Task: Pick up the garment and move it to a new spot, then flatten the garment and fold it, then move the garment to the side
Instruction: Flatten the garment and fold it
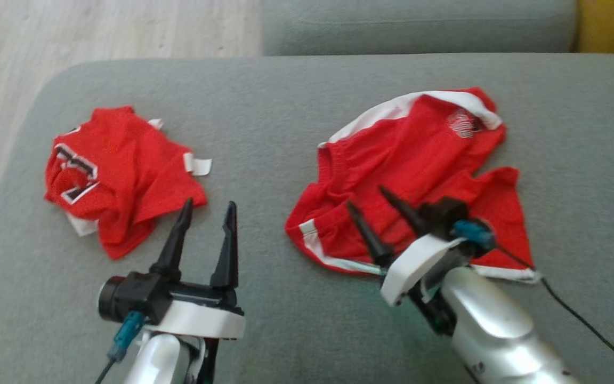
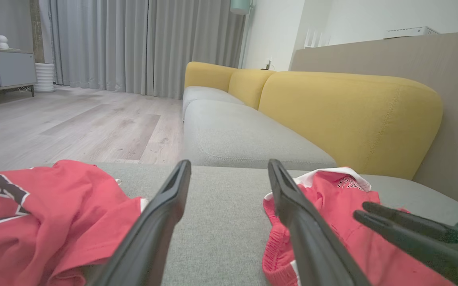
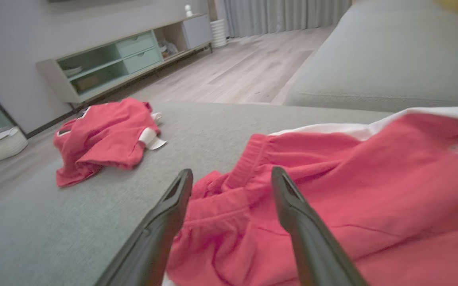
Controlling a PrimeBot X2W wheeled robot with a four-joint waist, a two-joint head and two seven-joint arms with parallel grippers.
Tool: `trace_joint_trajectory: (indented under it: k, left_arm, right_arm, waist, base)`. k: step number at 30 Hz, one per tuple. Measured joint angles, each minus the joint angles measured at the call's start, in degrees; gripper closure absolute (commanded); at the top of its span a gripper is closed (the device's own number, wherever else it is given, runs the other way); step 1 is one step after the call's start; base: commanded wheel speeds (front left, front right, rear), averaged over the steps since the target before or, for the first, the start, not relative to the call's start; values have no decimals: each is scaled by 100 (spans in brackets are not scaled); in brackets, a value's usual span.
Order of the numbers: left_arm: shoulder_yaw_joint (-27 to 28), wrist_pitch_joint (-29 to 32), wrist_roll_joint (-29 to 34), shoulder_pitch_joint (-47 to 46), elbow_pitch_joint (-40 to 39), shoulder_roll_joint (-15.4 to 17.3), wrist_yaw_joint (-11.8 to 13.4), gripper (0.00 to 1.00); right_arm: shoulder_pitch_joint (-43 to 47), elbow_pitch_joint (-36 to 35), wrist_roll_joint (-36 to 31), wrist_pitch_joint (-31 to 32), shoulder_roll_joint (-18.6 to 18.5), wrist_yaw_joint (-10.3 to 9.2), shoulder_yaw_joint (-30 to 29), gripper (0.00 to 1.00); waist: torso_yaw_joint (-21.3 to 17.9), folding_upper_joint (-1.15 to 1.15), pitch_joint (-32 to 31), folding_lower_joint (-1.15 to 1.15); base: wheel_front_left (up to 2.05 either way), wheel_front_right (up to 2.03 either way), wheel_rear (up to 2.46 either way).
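Shorts [image 1: 419, 176], red with white trim, lie crumpled on the right half of the grey cushion [image 1: 264, 106]. They look light, limp and a little slick, so a pinch at the gathered waistband [image 1: 339, 160] should hold best. The right gripper [image 1: 365, 197] hovers over them, jaws wide apart and empty. The left gripper [image 1: 210, 203], likewise spread and empty, hangs over the cushion's middle.

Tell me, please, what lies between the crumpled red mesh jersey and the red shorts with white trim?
Bare grey sofa cushion separates jersey and shorts; in the head view, the left gripper's open jaws reach into that gap.
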Motion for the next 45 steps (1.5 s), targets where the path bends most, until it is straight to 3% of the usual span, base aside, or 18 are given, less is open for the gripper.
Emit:
trace_joint_trajectory:
  k: [11, 18, 34, 43, 44, 45]
  left_arm:
    - [140, 0, 109, 10, -33, 1, -45, 0]
    - [193, 0, 156, 7, -40, 2, -68, 0]
    - [157, 0, 157, -61, -23, 2, -152, 0]
    - [161, 0, 212, -141, 9, 1, -199, 0]
    - [164, 0, 215, -141, 11, 1, -199, 0]
    - [164, 0, 216, -141, 13, 1, -199, 0]
  right_arm:
    - [1150, -925, -1269, -136, -45, 0, -2505, 0]
    - [2089, -1391, -1875, -135, 107, 0, -3760, 0]
    - [2033, -900, -1730, 469, 130, 0, -3931, 0]
    - [1807, -671, -1778, 427, 130, 0, -3829, 0]
    - [1807, -647, -1789, 422, 130, 0, -3820, 7]
    - [1804, -621, -1802, 389, 130, 0, -3804, 31]
  waist:
    - [-644, 0, -149, 0]
    - [-841, 0, 22, 1]
    - [-742, 0, 369, 1]
    - [-698, 0, 391, 1]
    - [-701, 0, 385, 1]
    - [-705, 0, 379, 1]
  base:
    - [0, 0, 0]
    - [0, 0, 0]
    - [0, 0, 0]
    - [0, 0, 0]
    - [0, 0, 0]
    - [0, 0, 0]
